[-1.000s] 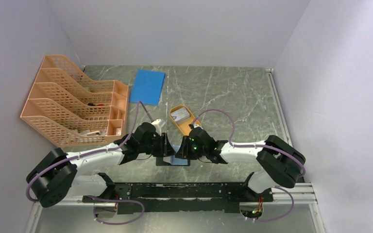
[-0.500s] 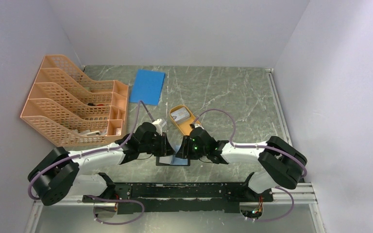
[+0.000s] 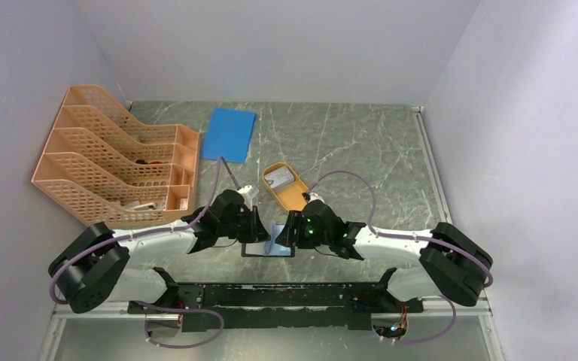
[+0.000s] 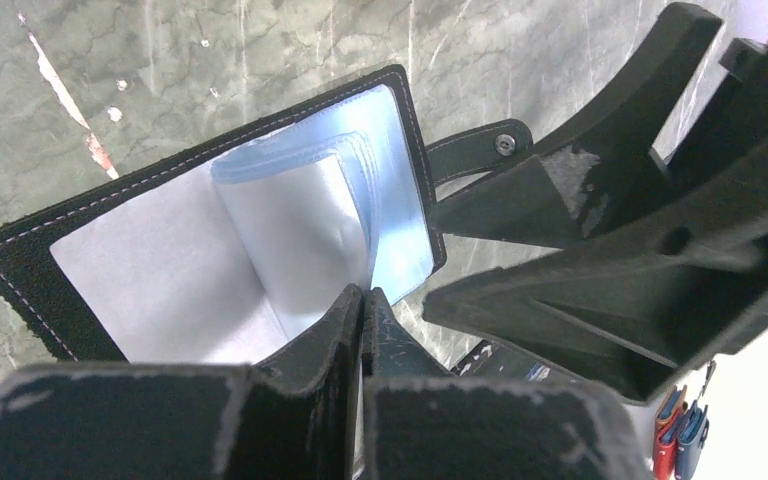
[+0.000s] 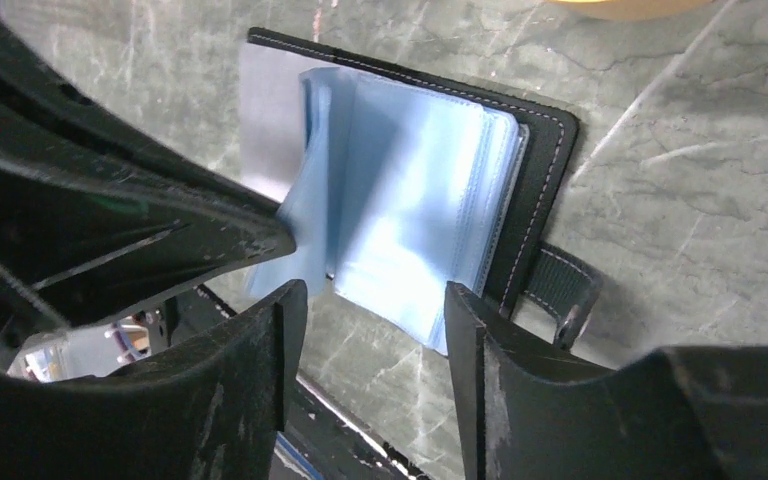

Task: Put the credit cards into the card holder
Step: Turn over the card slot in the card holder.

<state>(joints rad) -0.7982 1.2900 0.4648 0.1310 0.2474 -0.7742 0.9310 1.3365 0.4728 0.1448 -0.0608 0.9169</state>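
The black card holder (image 3: 269, 250) lies open on the table between both grippers, its bluish-clear pockets fanned up. It shows in the left wrist view (image 4: 160, 270) and the right wrist view (image 5: 410, 190). My left gripper (image 3: 260, 229) (image 4: 362, 296) is shut on one plastic pocket leaf and holds it raised. My right gripper (image 3: 290, 232) (image 5: 370, 292) is open and empty, just above the holder's near edge, with its strap (image 5: 560, 290) to its right. A pale credit card (image 3: 278, 179) lies in the orange dish (image 3: 295, 197) behind the grippers.
An orange mesh file rack (image 3: 113, 162) stands at the left. A large blue flat sheet (image 3: 229, 134) lies at the back. The dish rim (image 5: 620, 8) shows at the top of the right wrist view. The arms' black mounting rail (image 3: 271, 297) runs along the near edge.
My right arm has shifted right and toward the front a little, with its elbow swung outward. A blue pocket leaf now shows raised between the grippers. The left gripper has stayed in place.
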